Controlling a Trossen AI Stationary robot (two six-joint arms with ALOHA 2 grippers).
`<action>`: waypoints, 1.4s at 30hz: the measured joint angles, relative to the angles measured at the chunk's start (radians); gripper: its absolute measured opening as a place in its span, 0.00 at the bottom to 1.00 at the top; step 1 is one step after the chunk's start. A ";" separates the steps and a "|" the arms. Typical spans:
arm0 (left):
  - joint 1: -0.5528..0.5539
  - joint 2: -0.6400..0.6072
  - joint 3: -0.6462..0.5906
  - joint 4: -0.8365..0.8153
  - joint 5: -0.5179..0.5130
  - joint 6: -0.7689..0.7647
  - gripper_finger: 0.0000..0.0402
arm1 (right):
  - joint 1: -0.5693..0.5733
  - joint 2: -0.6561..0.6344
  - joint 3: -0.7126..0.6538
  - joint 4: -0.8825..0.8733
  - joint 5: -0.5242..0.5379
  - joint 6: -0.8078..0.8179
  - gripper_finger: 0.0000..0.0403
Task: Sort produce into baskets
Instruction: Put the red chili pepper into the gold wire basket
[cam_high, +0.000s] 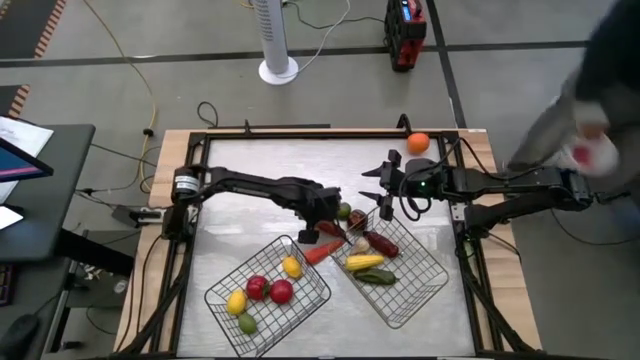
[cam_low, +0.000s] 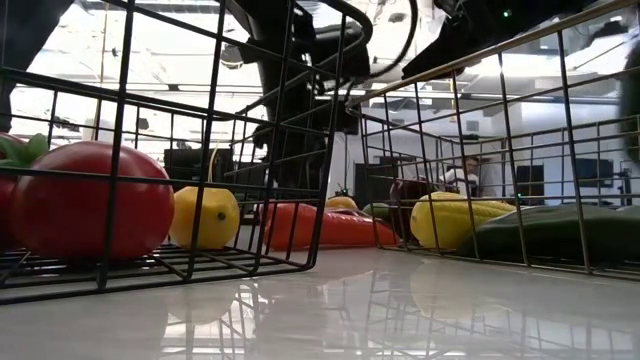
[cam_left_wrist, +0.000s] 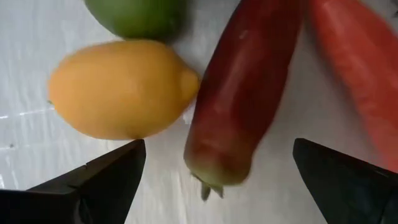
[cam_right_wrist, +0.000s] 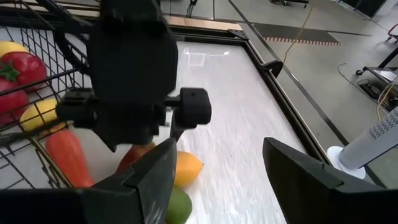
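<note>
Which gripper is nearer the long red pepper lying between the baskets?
Left. The left gripper hangs open right over the red pepper; the right gripper waits farther back.

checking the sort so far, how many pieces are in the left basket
5: two red ones mid-basket, a yellow one at the far side, another yellow and a green one toward the near corner of the left basket. Others may be hidden.

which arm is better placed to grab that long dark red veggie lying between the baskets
Left. The left gripper hangs open right over the long dark red vegetable, whose stem end lies between its fingers in the left wrist view. The right gripper is empty, farther back from the loose pieces.
</note>
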 joint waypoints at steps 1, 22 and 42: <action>-0.001 0.009 0.000 0.001 0.000 0.000 0.98 | 0.000 0.000 0.000 -0.001 0.000 0.000 0.66; 0.014 -0.019 -0.001 -0.118 -0.170 0.064 0.32 | -0.001 0.000 0.000 -0.015 0.000 0.010 0.66; -0.010 -0.056 0.000 -0.036 -0.030 0.158 0.51 | -0.027 0.000 0.000 -0.005 0.000 0.026 0.66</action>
